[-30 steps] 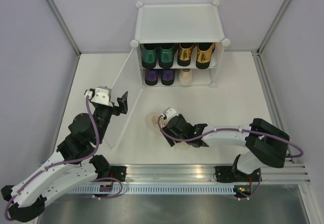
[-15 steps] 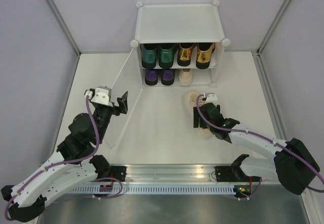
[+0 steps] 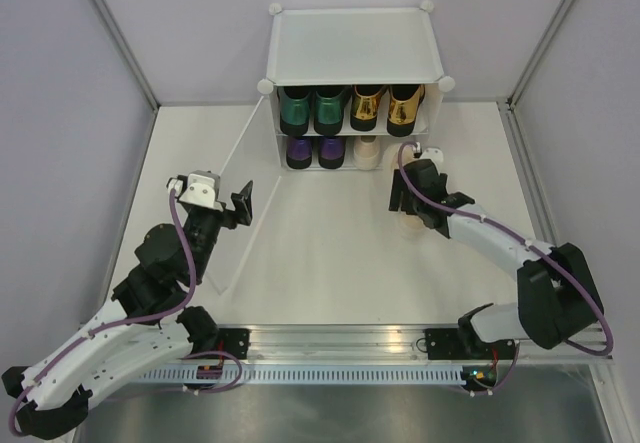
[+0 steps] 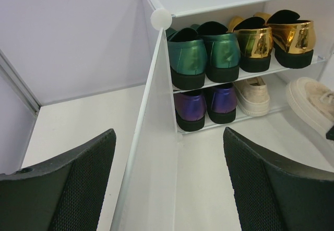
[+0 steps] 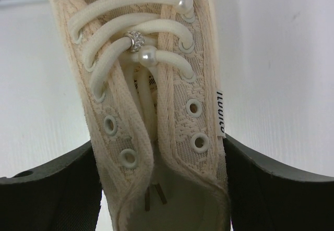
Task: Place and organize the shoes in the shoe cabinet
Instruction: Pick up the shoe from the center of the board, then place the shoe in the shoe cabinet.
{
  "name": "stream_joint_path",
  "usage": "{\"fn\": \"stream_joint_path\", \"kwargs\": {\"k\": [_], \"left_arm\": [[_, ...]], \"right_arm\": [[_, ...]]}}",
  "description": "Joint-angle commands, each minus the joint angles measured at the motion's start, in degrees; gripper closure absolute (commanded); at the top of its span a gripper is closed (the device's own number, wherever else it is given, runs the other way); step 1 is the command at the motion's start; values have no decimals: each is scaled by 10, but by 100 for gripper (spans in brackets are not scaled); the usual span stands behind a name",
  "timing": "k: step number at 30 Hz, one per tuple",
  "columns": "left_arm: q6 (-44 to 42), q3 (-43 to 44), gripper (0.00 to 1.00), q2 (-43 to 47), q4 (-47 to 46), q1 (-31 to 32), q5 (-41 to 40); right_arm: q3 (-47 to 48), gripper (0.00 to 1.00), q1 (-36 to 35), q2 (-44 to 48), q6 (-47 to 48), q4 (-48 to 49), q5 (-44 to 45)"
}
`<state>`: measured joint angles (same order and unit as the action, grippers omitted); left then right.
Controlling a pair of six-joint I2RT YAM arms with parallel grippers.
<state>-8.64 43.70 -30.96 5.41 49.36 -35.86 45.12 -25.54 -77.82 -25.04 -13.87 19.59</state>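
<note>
Your right pincer [image 5: 159, 179] is pinching a beige sneaker [image 5: 151, 74] by its sides, holding it just in front of the cabinet's [image 3: 350, 53] lower right shelf, toward the surface's [image 3: 300, 263] far edge. Your left pincer [image 4: 169, 184] is hanging spread wide beside the open door [image 4: 148, 153].

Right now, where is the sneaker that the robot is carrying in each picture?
Top external: sneaker right of centre, peeking from under the right pincer, in front of the cabinet.
Left wrist: at the right edge.
Right wrist: fills the middle, between the fingers.
Landmark: its mate on the cabinet's bottom shelf, seen in top and left wrist only.
</note>
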Motion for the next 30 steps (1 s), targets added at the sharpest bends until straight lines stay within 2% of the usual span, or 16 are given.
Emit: {"fn": "stream_joint_path", "kwargs": {"k": [1,8,19,25,28,30], "left_arm": [[16,-6,13,4,14,3,-3],[13,-7,13,9,14,3,-5],[16,-6,13,8,14,3,0],[15,-7,13,6,14,3,0],[16,-7,13,6,14,3,0],[16,-7,13,5,14,3,0]], "right_arm": [[85,94,14,-29,13,35,21],[157,94,42,-118,12,21,31],[168,94,56,-153,26,87,49],[175,89,57,-170,15,133,84],[180,78,58,-183,2,155,92],[183,75,58,-192,-9,156,103]]}}
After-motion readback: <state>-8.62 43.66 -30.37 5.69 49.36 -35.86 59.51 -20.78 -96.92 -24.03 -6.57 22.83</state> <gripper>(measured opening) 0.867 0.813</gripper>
